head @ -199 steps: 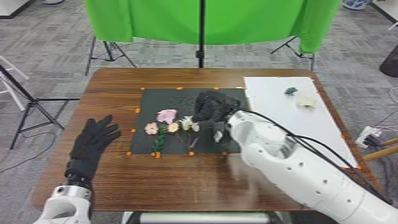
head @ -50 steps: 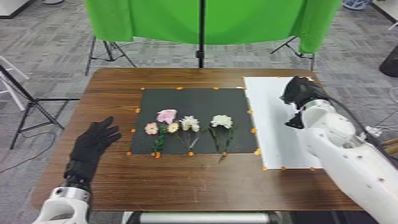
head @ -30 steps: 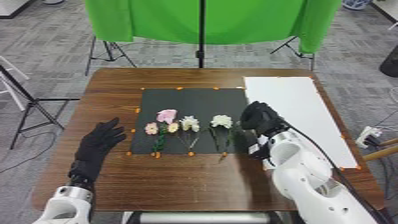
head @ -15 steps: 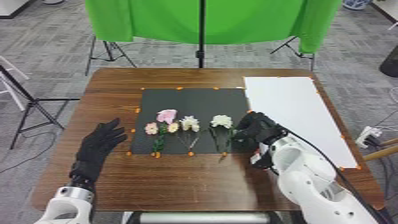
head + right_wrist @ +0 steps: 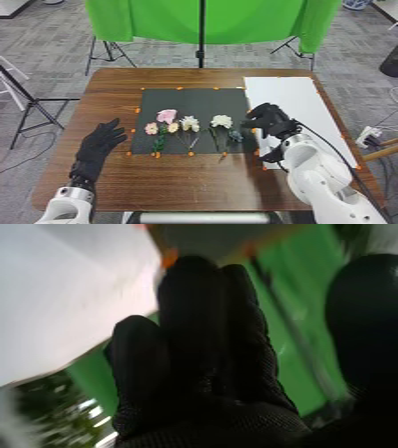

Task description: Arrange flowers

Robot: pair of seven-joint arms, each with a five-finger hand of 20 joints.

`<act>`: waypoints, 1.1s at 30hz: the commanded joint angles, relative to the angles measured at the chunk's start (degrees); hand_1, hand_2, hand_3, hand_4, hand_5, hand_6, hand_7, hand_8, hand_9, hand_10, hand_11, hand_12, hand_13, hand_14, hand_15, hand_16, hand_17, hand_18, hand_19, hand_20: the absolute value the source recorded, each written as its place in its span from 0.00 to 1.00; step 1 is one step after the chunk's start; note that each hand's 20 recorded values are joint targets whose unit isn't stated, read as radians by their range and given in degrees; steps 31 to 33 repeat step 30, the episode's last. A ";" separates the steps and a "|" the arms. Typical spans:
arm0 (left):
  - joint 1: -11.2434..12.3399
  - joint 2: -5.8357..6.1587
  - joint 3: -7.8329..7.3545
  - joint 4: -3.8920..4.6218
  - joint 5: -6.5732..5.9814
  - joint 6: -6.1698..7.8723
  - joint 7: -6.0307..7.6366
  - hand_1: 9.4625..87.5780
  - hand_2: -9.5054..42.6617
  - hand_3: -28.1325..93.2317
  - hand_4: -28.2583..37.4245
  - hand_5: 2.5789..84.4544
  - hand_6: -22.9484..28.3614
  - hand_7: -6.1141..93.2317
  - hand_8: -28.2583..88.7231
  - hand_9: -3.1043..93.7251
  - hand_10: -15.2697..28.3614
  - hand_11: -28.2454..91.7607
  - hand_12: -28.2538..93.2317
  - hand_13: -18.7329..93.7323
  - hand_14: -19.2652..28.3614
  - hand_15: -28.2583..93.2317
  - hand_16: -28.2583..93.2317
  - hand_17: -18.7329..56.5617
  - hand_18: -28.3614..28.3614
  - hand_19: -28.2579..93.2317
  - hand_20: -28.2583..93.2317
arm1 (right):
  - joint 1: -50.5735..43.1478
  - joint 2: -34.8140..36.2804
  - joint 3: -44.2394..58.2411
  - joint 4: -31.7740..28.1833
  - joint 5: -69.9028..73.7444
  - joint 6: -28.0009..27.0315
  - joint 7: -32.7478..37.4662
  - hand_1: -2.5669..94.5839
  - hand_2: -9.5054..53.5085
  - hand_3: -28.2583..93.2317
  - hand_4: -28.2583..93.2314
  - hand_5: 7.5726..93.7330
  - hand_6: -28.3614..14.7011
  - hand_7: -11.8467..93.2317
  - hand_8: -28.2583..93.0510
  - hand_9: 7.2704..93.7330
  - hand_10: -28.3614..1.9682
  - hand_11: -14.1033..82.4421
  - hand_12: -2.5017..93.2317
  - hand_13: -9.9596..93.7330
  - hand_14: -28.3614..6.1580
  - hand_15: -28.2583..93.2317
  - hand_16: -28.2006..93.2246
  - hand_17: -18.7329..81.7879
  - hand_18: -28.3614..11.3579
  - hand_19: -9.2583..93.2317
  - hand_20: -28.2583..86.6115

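Noted left hand (image 5: 95, 140) open, fingers extended, over brown tabletop (image 5: 191, 182), left of dark mat (image 5: 191, 100). Recorded right hand (image 5: 275, 125) partly open, fingers curled, near the border between mat and white sheet (image 5: 284, 90). Found flowers laid out side by side on the mat: blue-green sprig (image 5: 235, 136) nearest that hand, then two white blooms, cream bloom (image 5: 173, 128), pink bloom and, farthest, peach bloom. Observed green cloth (image 5: 249, 22) beyond the tabletop.

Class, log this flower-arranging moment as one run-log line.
flowers: spread on black mat; right hand: partly open, over left edge of white sheet; left hand: open, over left side of table
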 commanded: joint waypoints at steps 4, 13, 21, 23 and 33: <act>-0.21 0.34 1.03 0.78 0.33 1.90 3.46 0.11 0.37 0.76 0.00 0.45 0.57 0.13 0.20 0.44 0.68 0.37 0.30 0.43 0.81 0.45 0.21 0.26 0.76 0.36 0.38 | -8.76 -4.55 11.60 0.72 54.38 4.59 -37.25 0.15 0.10 0.87 0.08 0.37 0.70 0.22 0.16 0.43 0.48 0.19 0.14 0.39 0.49 0.30 0.36 0.30 0.40 0.17 0.44; -1.43 1.27 2.63 1.62 -1.04 6.00 12.51 0.13 0.34 0.78 0.00 0.49 0.56 0.15 0.19 0.47 0.68 0.38 0.30 0.45 0.80 0.45 0.20 0.29 0.74 0.33 0.38 | -15.41 -9.49 15.59 -1.08 54.52 -0.76 -39.47 0.02 0.16 0.87 0.07 0.26 0.71 0.19 0.16 0.31 0.52 0.17 0.11 0.28 0.54 0.25 0.31 0.26 0.43 0.12 0.41; -1.55 1.54 2.65 1.61 -1.30 5.72 12.92 0.13 0.33 0.78 0.00 0.52 0.54 0.16 0.18 0.51 0.67 0.38 0.29 0.46 0.79 0.45 0.20 0.31 0.72 0.31 0.38 | -16.48 -10.29 15.70 -0.93 56.52 0.26 -39.18 0.01 0.16 0.88 0.07 0.28 0.70 0.19 0.17 0.31 0.52 0.17 0.11 0.29 0.51 0.25 0.31 0.27 0.41 0.13 0.41; -1.77 1.70 2.70 1.68 -1.27 5.28 12.98 0.13 0.33 0.78 0.00 0.52 0.54 0.16 0.18 0.51 0.67 0.38 0.29 0.46 0.79 0.45 0.20 0.31 0.72 0.32 0.38 | -16.45 -10.42 15.55 -0.96 56.29 0.61 -39.14 0.02 0.16 0.88 0.07 0.29 0.69 0.19 0.17 0.32 0.51 0.17 0.11 0.29 0.50 0.26 0.31 0.27 0.41 0.13 0.41; -1.33 1.46 2.49 1.18 -1.00 4.68 12.31 0.12 0.33 0.78 0.00 0.52 0.54 0.16 0.18 0.51 0.67 0.38 0.29 0.46 0.80 0.45 0.21 0.30 0.74 0.33 0.39 | -17.73 -10.62 16.26 -1.34 56.23 -0.29 -38.73 0.02 0.16 0.88 0.07 0.31 0.69 0.19 0.17 0.33 0.51 0.18 0.11 0.30 0.48 0.26 0.31 0.28 0.40 0.14 0.42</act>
